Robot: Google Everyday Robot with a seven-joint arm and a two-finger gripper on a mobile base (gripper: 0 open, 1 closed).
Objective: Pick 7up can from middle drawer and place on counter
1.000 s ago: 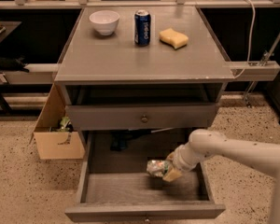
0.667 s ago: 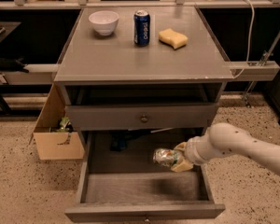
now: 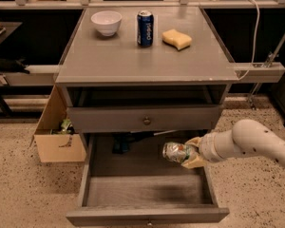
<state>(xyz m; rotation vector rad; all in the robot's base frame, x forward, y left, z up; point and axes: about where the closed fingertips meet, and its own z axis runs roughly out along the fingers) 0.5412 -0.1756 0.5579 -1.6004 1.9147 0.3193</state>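
The 7up can (image 3: 175, 152), silver and green with a dented body, lies sideways in my gripper (image 3: 192, 152), which is shut on it. I hold it in the air above the open middle drawer (image 3: 147, 194), over its right half. My white arm (image 3: 249, 141) comes in from the right. The counter (image 3: 142, 56) is the flat grey cabinet top above.
On the counter stand a white bowl (image 3: 107, 22), a tall dark blue can (image 3: 145, 28) and a yellow sponge (image 3: 176, 38). The top drawer (image 3: 146, 120) is shut. A cardboard box (image 3: 57, 132) sits on the floor left of the cabinet.
My gripper has lifted the 7up can up off the drawer floor and a little to the right; the arm has drawn back to the right.
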